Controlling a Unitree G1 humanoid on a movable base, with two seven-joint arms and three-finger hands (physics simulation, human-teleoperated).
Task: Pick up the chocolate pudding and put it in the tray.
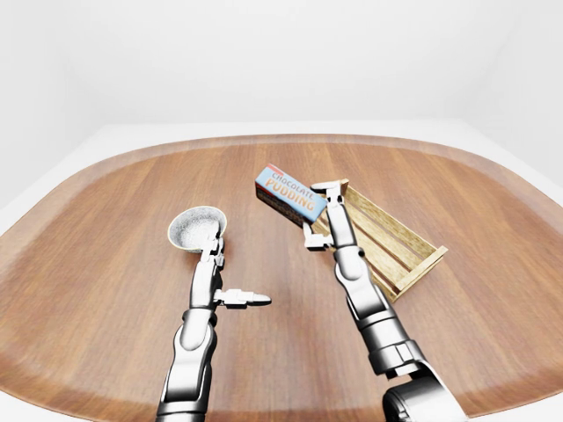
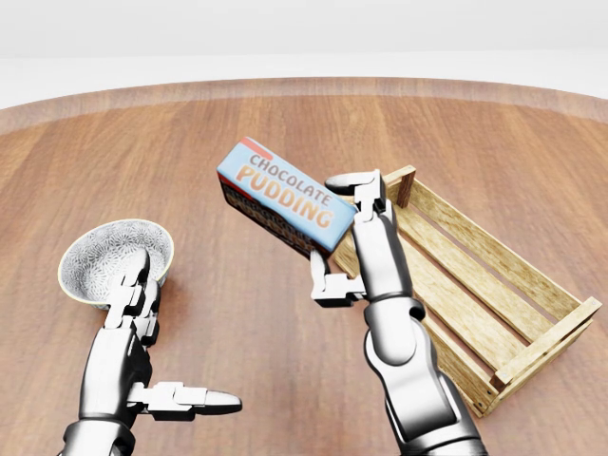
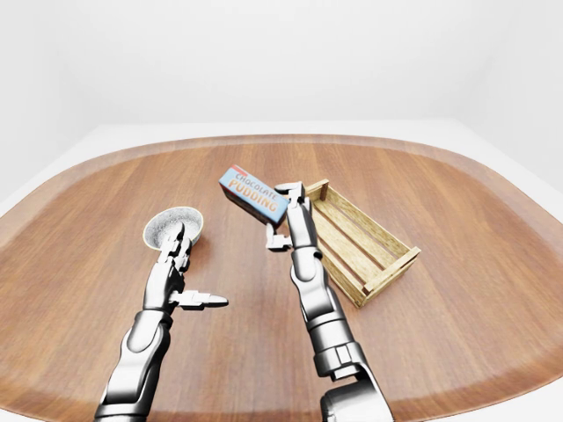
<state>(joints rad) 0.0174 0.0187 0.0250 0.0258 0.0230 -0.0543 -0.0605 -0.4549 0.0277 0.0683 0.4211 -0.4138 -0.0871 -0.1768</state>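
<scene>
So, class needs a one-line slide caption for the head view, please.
Right hand holds blue chocolate pudding box beside slatted wooden tray; open left hand below patterned white bowl.

You've got a small round white bowl with a grey speckled inside (image 2: pixel 114 258) sitting upright on the reddish-brown wooden table with rounded corners (image 1: pixel 106 264), left of centre in the head view. Bowl looks empty as far as you can see. Past the tabletop's rim you have a plain white floor (image 1: pixel 264 129) and white walls (image 3: pixel 281 53), nothing else on them that you can make out.
</scene>
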